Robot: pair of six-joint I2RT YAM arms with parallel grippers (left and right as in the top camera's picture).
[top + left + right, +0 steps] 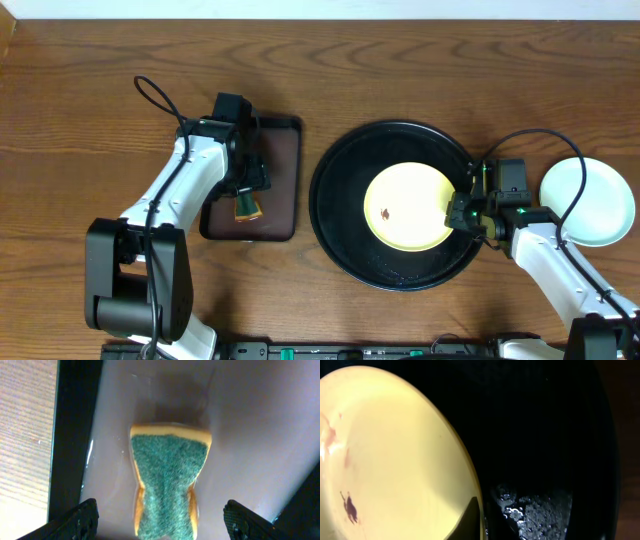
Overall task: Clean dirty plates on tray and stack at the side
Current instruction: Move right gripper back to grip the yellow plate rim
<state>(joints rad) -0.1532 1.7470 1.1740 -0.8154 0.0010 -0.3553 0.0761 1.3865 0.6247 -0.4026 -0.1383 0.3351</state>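
Our left arm point(178, 185) ran from its base at the near left edge away and to the right, the wrist bent over so that the left gripper point(247, 195) pointed down at the table. In the wrist view its two fingers point(80, 519) stood wide apart, touching nothing. Our right arm point(555, 265) stretched from the near right corner away and to the left, with the right gripper point(466, 213) aimed leftward. Two dark fingertips point(471, 521) showed close together in that wrist view, so its jaws stood almost shut.
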